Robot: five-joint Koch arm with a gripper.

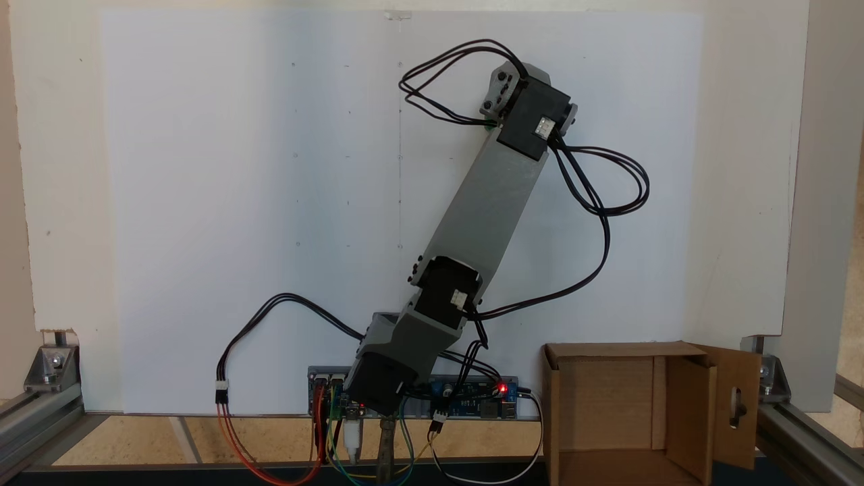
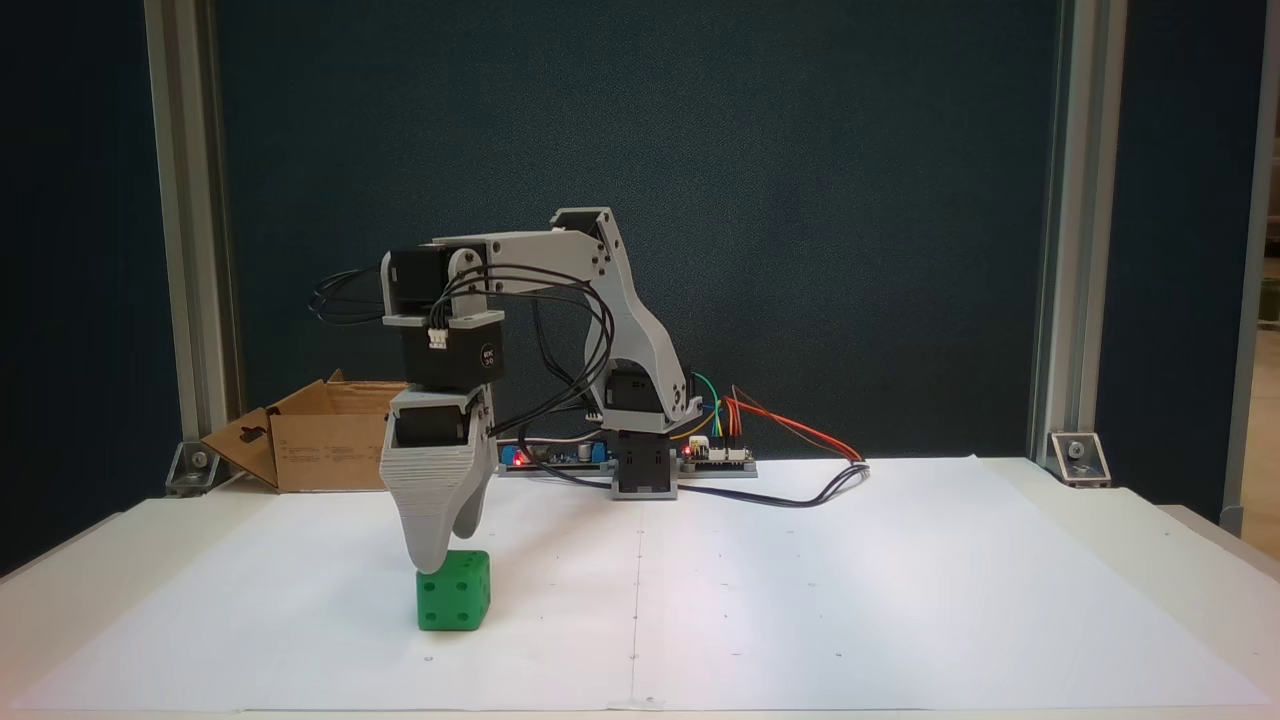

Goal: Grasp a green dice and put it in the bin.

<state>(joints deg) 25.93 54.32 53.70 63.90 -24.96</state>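
Claw [image 2: 437, 562] tips come down onto the top of the green dice [image 2: 453, 592] in a fixed view, the grey fingers narrowing to a blunt point that meets the cube's upper left edge. From this side the two jaws lie one behind the other, so whether they are spread or closed on the cube cannot be told. The dice sits flat on the white paper sheet [image 2: 800, 600] that covers the table [image 2: 60, 590], at about 7 o'clock from the arm's base [image 2: 643, 470] in that view, and its front face carries several round pips.

The arm [image 2: 560, 300] reaches out from its base and folds down at the wrist, with black cables looping off its motors. Behind the base lies a row of circuit boards [image 2: 600, 455] with small red lights and coloured wires trailing off toward 3 o'clock.

The bin [image 2: 320, 440], a brown cardboard box, stands at the far edge of the table at about 9 o'clock from the base, well apart from the dice, one flap with a slot-shaped cutout folded outward. In the view from above, the bin [image 1: 628, 412] sits at 3 o'clock from the base, its mouth open, and the arm [image 1: 486, 209] stretches toward 1 o'clock over the sheet.
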